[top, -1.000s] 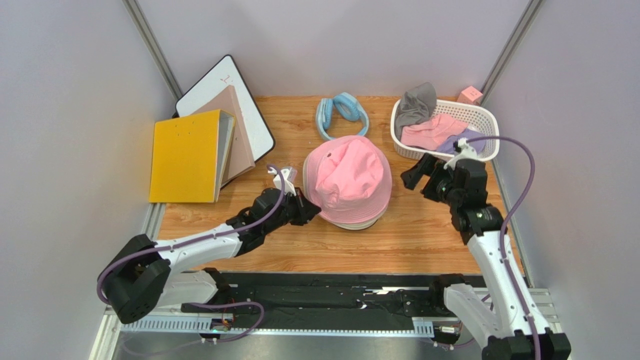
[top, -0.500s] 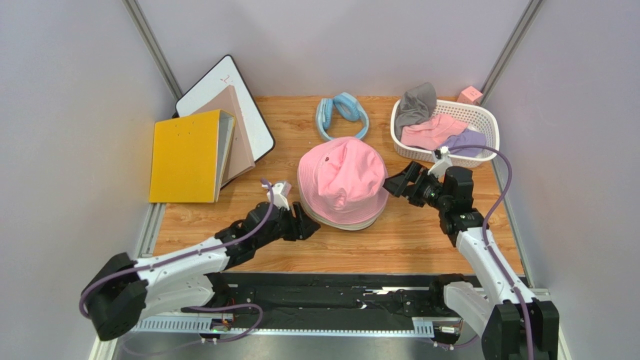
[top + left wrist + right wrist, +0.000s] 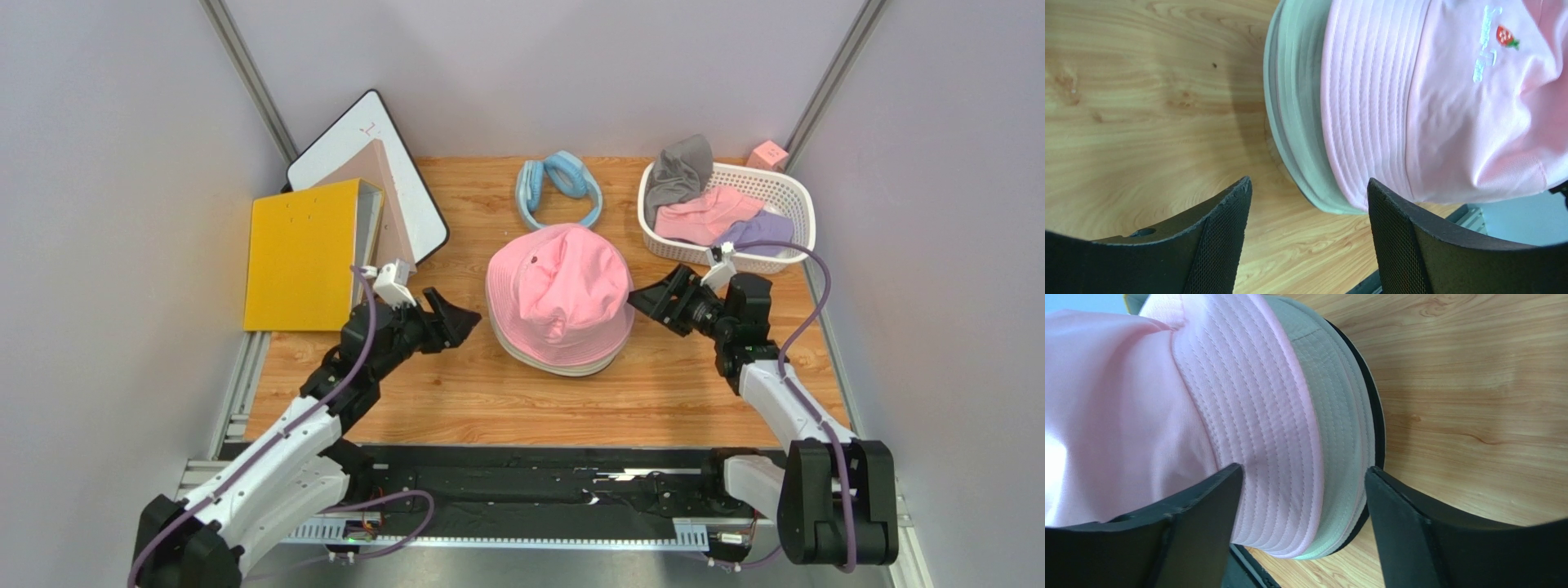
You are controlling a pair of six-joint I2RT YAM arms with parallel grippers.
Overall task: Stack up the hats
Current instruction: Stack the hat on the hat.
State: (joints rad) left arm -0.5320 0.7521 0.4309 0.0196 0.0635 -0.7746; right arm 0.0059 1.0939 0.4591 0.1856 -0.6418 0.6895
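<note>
A stack of hats sits mid-table with a pink hat [image 3: 558,294] on top; in the left wrist view the pink hat [image 3: 1425,104] lies over a pale beige brim [image 3: 1296,104]. A black brim [image 3: 1378,416] shows at the bottom in the right wrist view. My left gripper [image 3: 460,321] [image 3: 1309,181] is open and stands apart from the stack's left edge, over bare wood. On the stack's right side my right gripper [image 3: 644,300] [image 3: 1303,470] is open, its jaws straddling the pink brim [image 3: 1272,435] and beige brim.
A white basket [image 3: 785,184] at the back right holds a grey cloth [image 3: 678,172], a pink cloth [image 3: 705,211] and a lavender cloth [image 3: 763,228]. A light blue padded ring [image 3: 558,184] lies behind the stack. A yellow binder [image 3: 301,255] and a whiteboard [image 3: 368,135] lean at the back left.
My left gripper opened, let go of the stack's left brim and drew back to the left. My right gripper moved left onto the stack's right brim, its jaws narrowing slightly.
</note>
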